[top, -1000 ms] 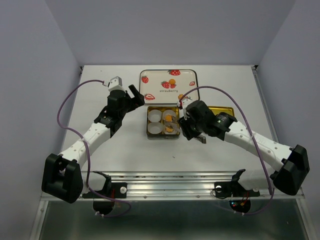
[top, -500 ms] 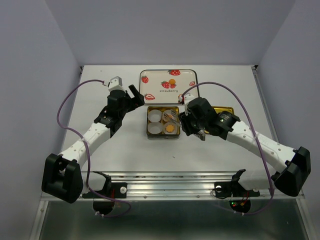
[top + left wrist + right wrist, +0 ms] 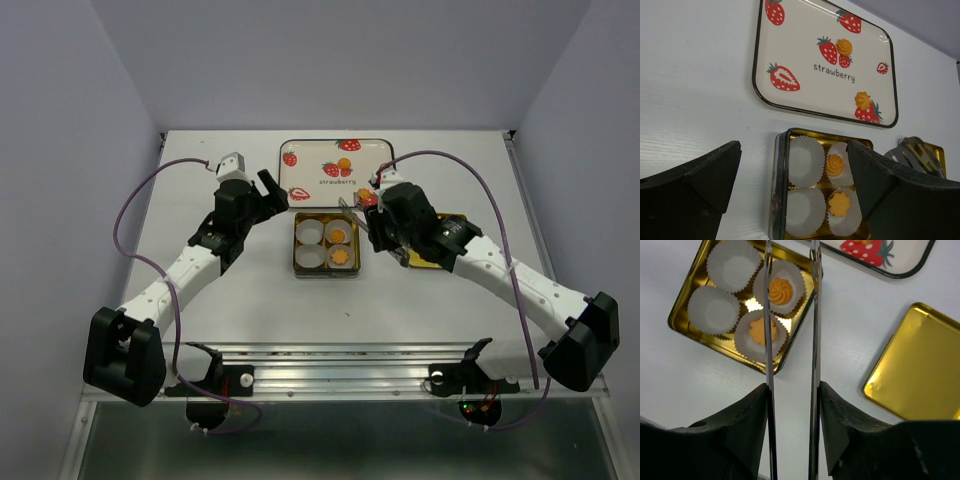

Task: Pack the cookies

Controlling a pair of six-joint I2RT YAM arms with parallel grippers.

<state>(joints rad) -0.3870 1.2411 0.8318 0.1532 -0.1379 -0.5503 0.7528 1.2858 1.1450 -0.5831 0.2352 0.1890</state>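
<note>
right hand [image 3: 792,400], gripping the tongs [image 3: 768,340], should pinch a cookie [image 3: 862,100] beyond the tin [image 3: 780,190] gently; left hand [image 3: 268,193] gapes open.

Strawberry tray [image 3: 800,45] behind gold tin [image 3: 747,305], lid [image 3: 915,365] beside, tongs [image 3: 815,340] nearby.

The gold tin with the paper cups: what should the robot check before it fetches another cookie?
1. Free places: two white pleated paper cups in the gold rectangular tin are empty: ok.
2. Cookies to fetch: two orange-yellow cookies lie on the strawberry-printed tray: ok.
3. Tool held: the right gripper is closed on the metal tongs: ok.
4. Tong tips empty: cannot tell, the right wrist view cuts them off.
5. Left gripper open and apart from the tin: ok.
</note>
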